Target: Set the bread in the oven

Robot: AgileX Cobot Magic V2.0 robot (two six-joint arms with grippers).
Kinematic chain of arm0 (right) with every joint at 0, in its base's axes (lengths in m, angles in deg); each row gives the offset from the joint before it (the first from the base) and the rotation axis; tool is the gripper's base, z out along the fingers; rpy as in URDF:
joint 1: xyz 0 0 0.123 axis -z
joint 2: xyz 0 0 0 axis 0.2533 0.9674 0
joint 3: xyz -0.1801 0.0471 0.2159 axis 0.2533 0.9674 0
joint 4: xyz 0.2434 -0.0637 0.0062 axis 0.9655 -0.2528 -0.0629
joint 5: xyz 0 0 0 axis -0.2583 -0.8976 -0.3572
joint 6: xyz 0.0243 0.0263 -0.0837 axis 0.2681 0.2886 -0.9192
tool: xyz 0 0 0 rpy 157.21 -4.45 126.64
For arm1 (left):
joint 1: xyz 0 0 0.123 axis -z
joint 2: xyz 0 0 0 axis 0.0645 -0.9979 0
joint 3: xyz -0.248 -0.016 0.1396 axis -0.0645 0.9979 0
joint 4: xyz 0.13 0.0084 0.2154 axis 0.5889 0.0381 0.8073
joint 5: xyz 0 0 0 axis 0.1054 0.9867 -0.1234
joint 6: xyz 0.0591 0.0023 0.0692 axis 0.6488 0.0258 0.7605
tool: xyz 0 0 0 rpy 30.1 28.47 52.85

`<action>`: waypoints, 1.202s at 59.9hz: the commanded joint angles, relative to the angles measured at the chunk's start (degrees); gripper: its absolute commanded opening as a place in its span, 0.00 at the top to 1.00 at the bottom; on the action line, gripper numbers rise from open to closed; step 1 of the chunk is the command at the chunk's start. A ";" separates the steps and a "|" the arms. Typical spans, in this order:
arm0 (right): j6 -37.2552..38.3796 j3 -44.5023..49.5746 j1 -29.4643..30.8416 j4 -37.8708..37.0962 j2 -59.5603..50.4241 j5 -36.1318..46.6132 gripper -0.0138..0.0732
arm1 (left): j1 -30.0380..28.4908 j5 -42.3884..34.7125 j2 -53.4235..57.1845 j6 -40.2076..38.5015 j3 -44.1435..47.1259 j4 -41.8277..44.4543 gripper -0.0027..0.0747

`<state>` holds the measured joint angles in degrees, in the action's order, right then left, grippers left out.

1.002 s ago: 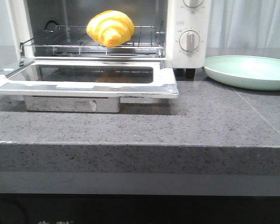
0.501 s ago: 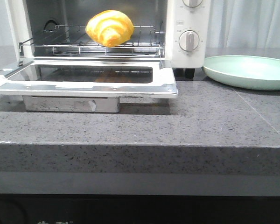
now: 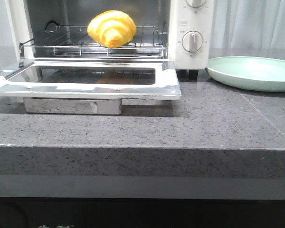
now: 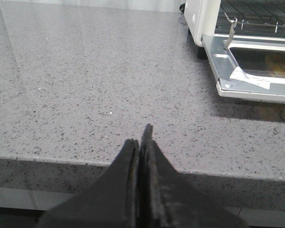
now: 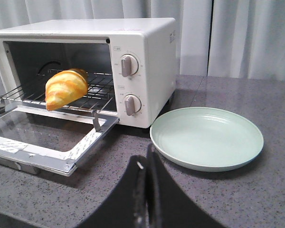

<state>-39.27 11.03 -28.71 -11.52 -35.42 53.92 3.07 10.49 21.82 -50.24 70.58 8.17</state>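
oven (image 3: 190, 28) top and left side cut off in front view (upper dial (image 3: 196, 3) halved).

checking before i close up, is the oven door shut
No, the oven door hangs fully open, with the bread on the wire rack.

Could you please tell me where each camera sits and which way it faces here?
Front view: low at the counter's edge, facing the oven; no arm shows.
Left wrist view: over the counter left of the oven; shut left end effector shows.
Right wrist view: facing oven and plate; shut right end effector shows.
Front and right wrist views share the bread.
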 commanded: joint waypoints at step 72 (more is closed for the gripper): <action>-0.38 23.04 19.68 -1.71 -7.88 15.75 0.92 | -0.12 -4.63 0.96 -0.46 0.37 -0.60 0.99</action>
<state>-39.27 34.37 -9.47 -12.81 -41.99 64.93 3.07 10.53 21.82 -50.24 70.58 8.09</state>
